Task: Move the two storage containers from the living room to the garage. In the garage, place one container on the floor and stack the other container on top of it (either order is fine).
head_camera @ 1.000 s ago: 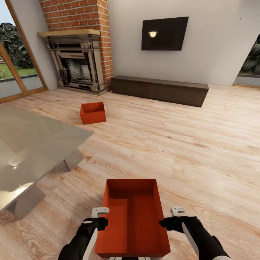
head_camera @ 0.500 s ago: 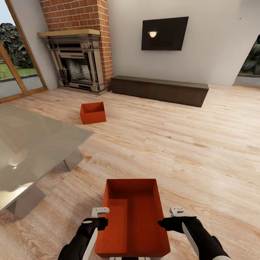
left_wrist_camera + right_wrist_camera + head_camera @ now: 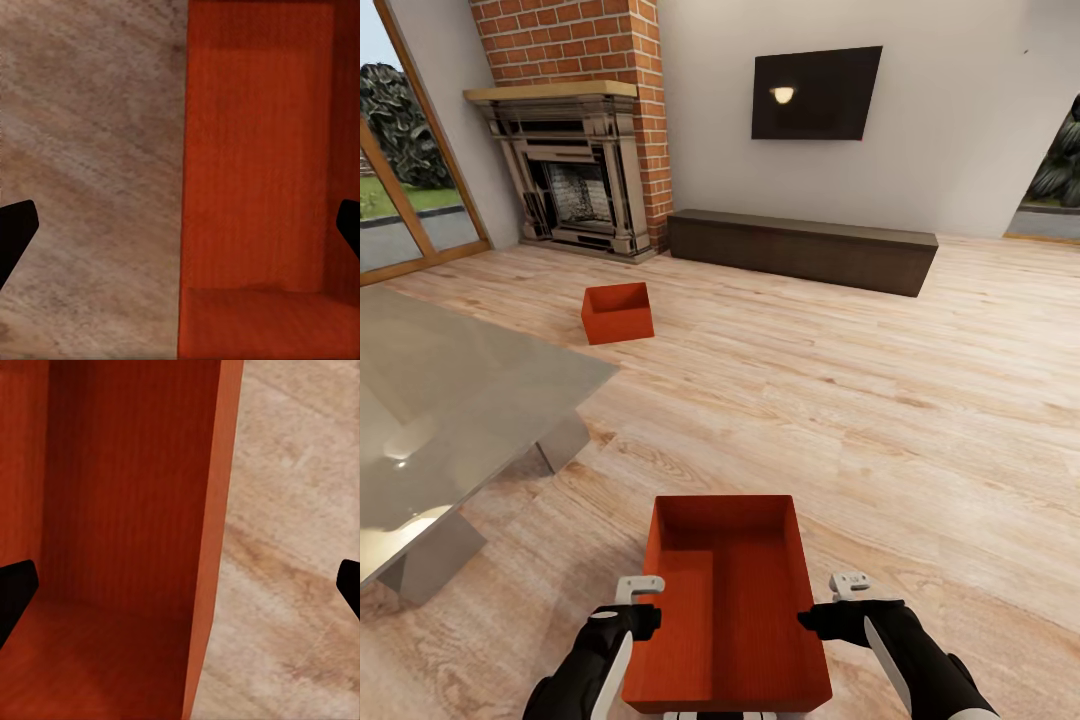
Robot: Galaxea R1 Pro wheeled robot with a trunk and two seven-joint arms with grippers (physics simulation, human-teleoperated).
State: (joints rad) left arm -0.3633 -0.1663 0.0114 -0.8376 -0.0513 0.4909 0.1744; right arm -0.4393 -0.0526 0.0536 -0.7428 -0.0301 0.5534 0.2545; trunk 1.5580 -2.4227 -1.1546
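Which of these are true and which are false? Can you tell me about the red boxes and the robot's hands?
1. The near red box sits between the left hand and the right hand. True.
2. The far red box stands on the grey table. False: it stands on the wood floor, toward the fireplace.
3. The near box has toys inside. False: it is empty.
4. Both hands are open, each straddling a side wall of the near box. True.
5. The two boxes are stacked. False: they are far apart.
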